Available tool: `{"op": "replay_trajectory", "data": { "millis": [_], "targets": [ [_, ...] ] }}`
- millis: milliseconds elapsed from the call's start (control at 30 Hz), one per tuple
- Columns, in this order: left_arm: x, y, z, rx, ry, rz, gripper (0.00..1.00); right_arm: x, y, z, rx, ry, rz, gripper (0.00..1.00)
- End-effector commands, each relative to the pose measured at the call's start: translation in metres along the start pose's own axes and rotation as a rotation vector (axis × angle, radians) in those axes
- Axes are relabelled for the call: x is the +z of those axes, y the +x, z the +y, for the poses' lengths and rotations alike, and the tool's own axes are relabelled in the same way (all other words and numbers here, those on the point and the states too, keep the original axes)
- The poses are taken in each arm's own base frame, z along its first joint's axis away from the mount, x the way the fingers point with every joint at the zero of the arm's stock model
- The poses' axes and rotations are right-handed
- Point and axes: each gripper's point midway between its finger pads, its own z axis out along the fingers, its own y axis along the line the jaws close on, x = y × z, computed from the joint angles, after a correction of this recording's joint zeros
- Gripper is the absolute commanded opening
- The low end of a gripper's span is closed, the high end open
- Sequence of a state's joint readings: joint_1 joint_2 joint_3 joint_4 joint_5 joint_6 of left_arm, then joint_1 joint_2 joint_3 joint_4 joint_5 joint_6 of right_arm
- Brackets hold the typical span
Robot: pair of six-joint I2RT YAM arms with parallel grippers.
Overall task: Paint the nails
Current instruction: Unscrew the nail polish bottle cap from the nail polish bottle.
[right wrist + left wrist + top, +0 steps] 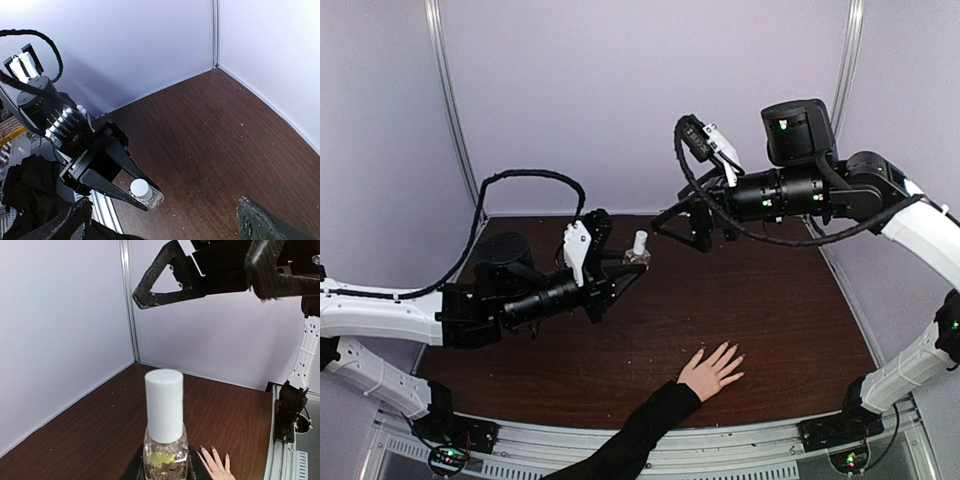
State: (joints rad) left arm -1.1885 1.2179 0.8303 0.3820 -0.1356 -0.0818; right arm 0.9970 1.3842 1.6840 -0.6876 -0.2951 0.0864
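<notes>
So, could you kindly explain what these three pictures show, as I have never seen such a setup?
Two robot arms stand at the near edge of a dark brown wooden table. One picture looks down from above and behind them; the other two come from a camera on each wrist. The left pincer is shut on a small clear glass bottle with a white cap, upright. The right pincer hangs open, holding nothing. A person's light-skinned hand in a black sleeve lies flat on the table, fingers spread.
</notes>
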Motion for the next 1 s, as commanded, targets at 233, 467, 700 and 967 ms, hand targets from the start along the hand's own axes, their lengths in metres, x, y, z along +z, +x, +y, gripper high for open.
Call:
{"op": "replay_trajectory", "data": {
  "millis": [233, 467, 700, 967],
  "targets": [
    [0.014, -0.013, 0.013, 0.025, -0.083, -0.019, 0.0, 0.041, 0.023, -0.017, 0.186, 0.063, 0.146, 0.88],
    [0.017, -0.012, 0.014, 0.022, -0.097, -0.017, 0.0, 0.049, 0.024, -0.016, 0.226, 0.05, 0.147, 0.59],
    [0.016, -0.012, 0.02, 0.012, -0.128, -0.019, 0.0, 0.053, 0.028, -0.013, 0.235, 0.024, 0.156, 0.33],
    [0.015, -0.012, 0.019, 0.002, -0.124, -0.016, 0.0, 0.052, 0.026, -0.007, 0.207, -0.014, 0.155, 0.13]
  ]
}}
